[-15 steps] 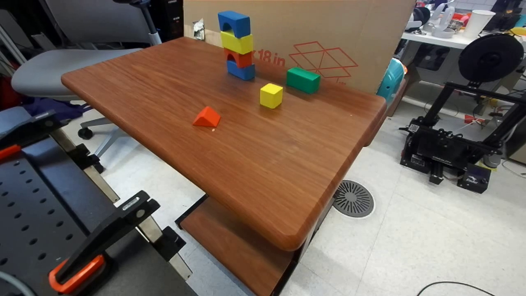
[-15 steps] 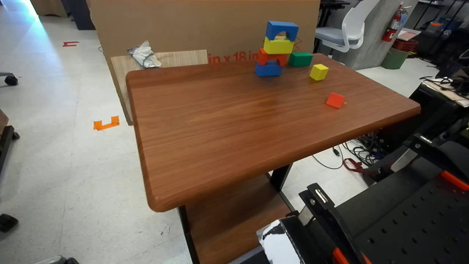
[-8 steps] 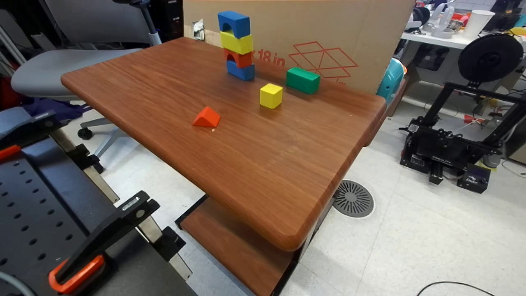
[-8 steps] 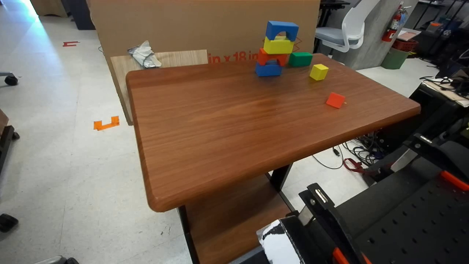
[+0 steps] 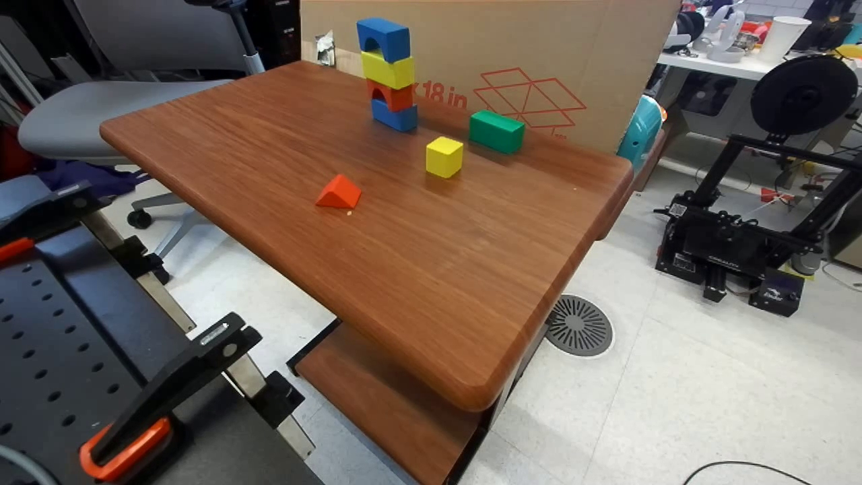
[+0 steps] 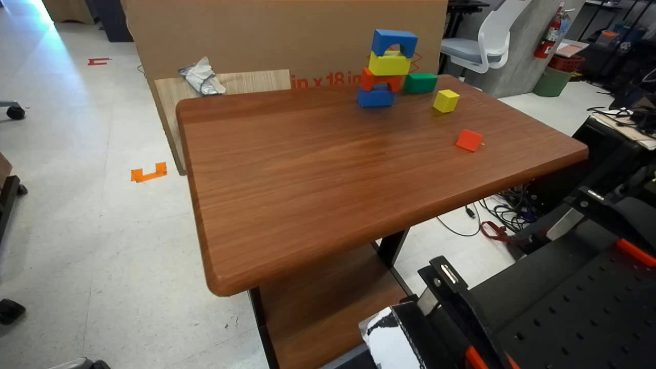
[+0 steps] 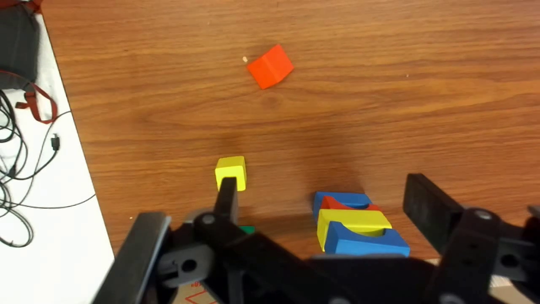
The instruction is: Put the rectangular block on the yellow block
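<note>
Topping the yellow block (image 5: 388, 69): in an exterior view we see the blue block (image 5: 393, 40), arch-cut underneath, which we take as the task's rectangular one.
Below that pair: a red arch (image 5: 399, 98) on a lower blue block (image 5: 396, 120), which stands on the table (image 5: 404, 283).
Loose pieces: the green block (image 5: 497, 132), the yellow cube (image 5: 444, 158) and the red wedge (image 5: 340, 192), all apart from the stack (image 5: 392, 75).
Blue on yellow: in an exterior view we find the blue block (image 6: 392, 37) bridging the yellow one, seemingly set a little towards that view's right; camera angle may account for it.
Spread of the gripper: in the wrist view we see the gripper (image 7: 324, 194) wide, gripping nothing; it is out of frame in both exterior views.
Height over the stack: we cannot judge it, though the stack shows between the fingers from above.
Step in hand: we judge the placing done, with only keeping clear left; were the plain green block meant instead, we would call the task unbegun.
Next move: we think it calls for rising straight up before any sideways travel, lest a finger clip the stack.
</note>
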